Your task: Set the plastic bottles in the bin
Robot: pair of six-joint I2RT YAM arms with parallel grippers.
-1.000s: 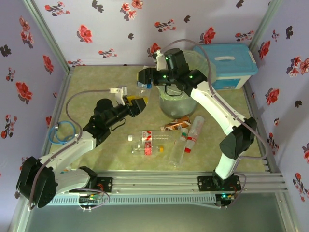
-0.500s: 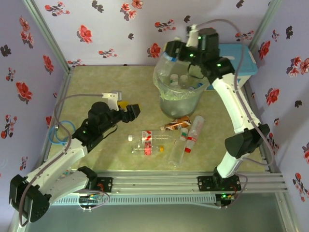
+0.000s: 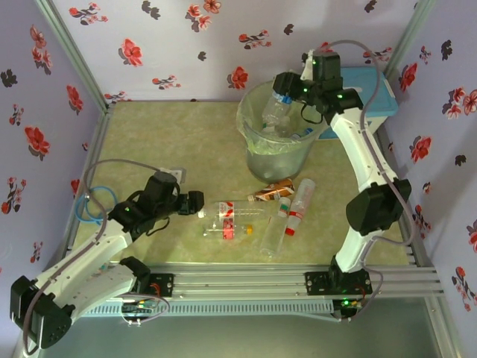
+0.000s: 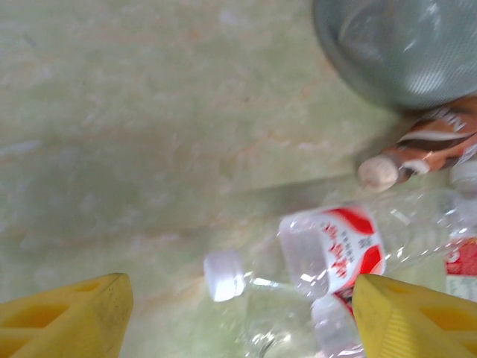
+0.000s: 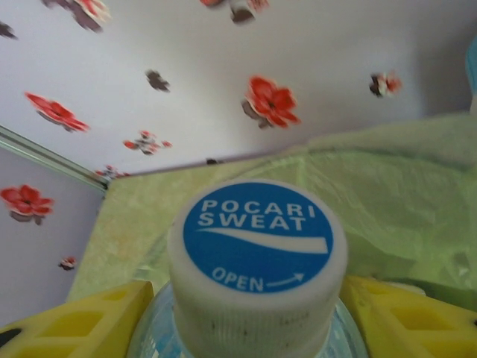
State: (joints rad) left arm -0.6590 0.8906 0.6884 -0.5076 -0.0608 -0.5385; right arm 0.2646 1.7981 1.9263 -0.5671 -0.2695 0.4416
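Right jaws pinch a Pocari Sweat bottle above the bin, while left jaws hang spread over a red-labelled bottle on the bench.

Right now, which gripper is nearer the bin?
Right. The right gripper holds a blue-capped bottle over the open top of the bin. The left gripper hangs open over the loose bottles on the table, apart from the bin.

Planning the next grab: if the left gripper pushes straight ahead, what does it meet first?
Probably the clear bottle, white cap first, lying just ahead of the open left gripper; depth unclear.
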